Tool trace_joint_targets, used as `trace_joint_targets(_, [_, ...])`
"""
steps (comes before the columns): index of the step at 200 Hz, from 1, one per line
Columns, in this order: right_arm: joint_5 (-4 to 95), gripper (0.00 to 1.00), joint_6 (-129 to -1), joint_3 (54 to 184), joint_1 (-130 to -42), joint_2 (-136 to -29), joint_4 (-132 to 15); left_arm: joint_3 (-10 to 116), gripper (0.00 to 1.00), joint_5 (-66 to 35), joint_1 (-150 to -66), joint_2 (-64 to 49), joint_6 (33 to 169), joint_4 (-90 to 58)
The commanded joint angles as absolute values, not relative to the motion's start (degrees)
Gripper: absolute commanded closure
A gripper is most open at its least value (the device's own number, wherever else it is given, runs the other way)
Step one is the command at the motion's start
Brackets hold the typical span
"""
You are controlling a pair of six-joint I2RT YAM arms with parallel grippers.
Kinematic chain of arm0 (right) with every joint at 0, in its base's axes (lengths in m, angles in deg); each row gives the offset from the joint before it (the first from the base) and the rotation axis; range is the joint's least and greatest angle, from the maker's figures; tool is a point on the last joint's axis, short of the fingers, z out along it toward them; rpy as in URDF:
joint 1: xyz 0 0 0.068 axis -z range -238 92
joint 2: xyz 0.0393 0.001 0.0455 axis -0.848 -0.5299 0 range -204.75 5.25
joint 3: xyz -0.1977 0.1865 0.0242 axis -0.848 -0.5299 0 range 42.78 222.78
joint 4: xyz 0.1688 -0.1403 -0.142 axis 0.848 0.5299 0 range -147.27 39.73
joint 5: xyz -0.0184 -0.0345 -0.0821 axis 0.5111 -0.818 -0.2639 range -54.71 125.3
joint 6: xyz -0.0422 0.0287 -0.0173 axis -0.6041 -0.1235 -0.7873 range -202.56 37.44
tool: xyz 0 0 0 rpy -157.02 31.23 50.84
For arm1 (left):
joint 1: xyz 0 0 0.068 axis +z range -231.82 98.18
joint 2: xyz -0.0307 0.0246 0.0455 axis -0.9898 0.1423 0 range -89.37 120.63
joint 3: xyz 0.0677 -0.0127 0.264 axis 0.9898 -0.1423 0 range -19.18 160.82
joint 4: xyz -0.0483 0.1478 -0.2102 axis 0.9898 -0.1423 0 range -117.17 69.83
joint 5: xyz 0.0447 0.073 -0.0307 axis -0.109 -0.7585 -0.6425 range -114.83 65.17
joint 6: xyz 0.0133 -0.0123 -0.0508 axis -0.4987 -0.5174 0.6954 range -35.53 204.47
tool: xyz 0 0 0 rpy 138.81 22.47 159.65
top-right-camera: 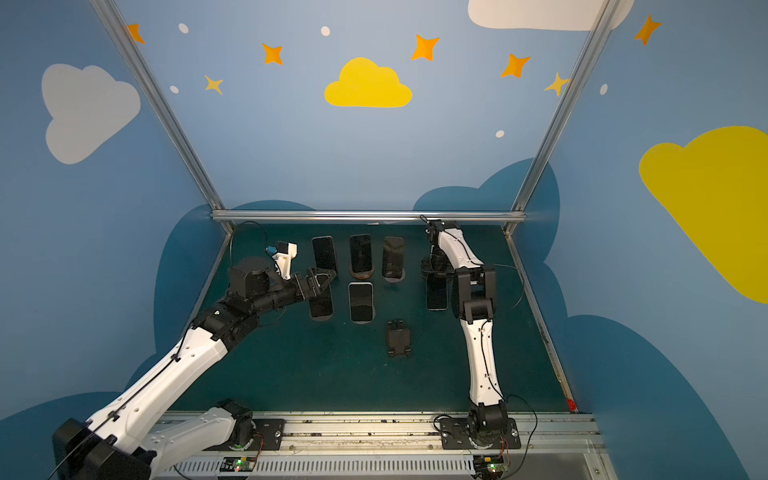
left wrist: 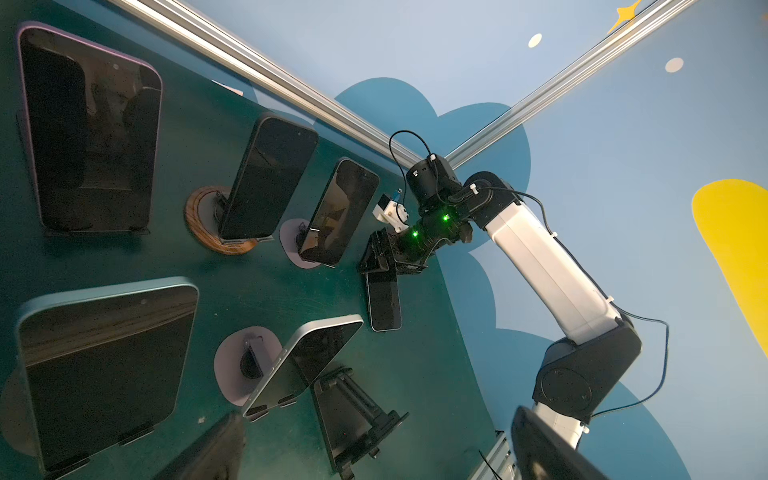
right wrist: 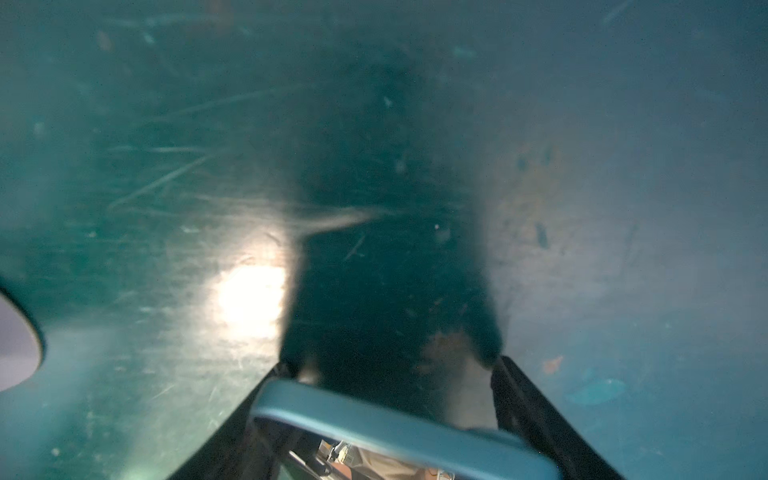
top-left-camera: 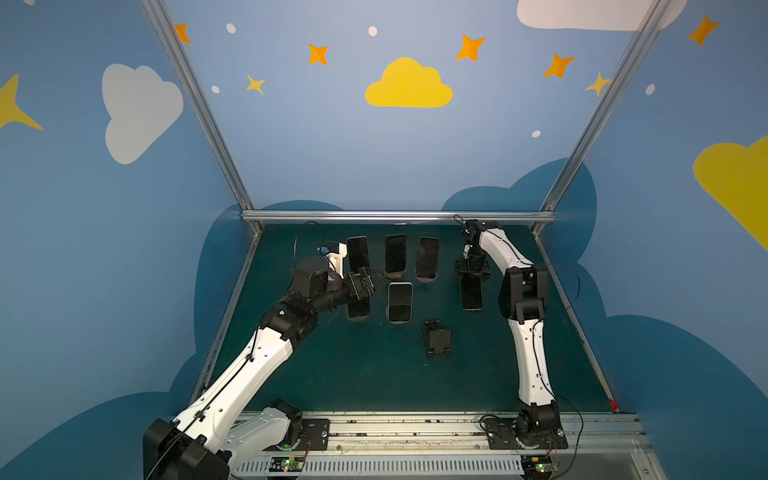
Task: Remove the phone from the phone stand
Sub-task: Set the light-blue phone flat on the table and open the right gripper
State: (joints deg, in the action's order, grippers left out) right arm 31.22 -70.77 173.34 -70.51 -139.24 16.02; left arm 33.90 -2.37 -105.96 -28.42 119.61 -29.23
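The right gripper (top-left-camera: 472, 277) is clamped on the far end of the phone (top-left-camera: 471, 297), whose length runs back toward the table's front edge, clear of the empty black stand (top-left-camera: 436, 338) nearby, while the left gripper (top-left-camera: 368, 284) gapes wide, holding nothing.

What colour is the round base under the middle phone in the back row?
Brown, with a wood grain. The round base shows best in the left wrist view.

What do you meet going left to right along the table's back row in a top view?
Purple-edged phone, phone on wooden base, phone on grey base, right gripper, shut on held phone.
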Motion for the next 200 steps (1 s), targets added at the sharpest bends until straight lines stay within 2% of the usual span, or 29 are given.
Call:
trace_joint_targets(1, [29.2, 0.31, -70.8, 171.0, -71.1, -139.7, 18.8, 34.9, 0.01, -3.0, -106.3, -28.9, 118.4, -28.8])
trace_joint_targets(64, [30.5, 0.29, -71.7, 170.2, -70.5, -139.2, 17.7, 34.8, 0.01, -3.4, -106.6, -28.8, 118.0, -28.9])
trace_joint_targets(120, [34.3, 0.21, -73.6, 166.7, -70.1, -136.8, 14.6, 34.9, 0.01, -3.2, -106.7, -28.2, 117.7, -28.9])
trace_joint_targets(173, [36.4, 0.21, -73.2, 166.4, -69.7, -135.5, 13.3, 34.9, 0.01, -3.0, -107.1, -28.0, 117.5, -28.8])
trace_joint_targets(200, [34.2, 0.19, -72.0, 167.3, -69.7, -133.6, 13.8, 35.0, 0.01, -3.0, -107.2, -28.1, 117.1, -29.0])
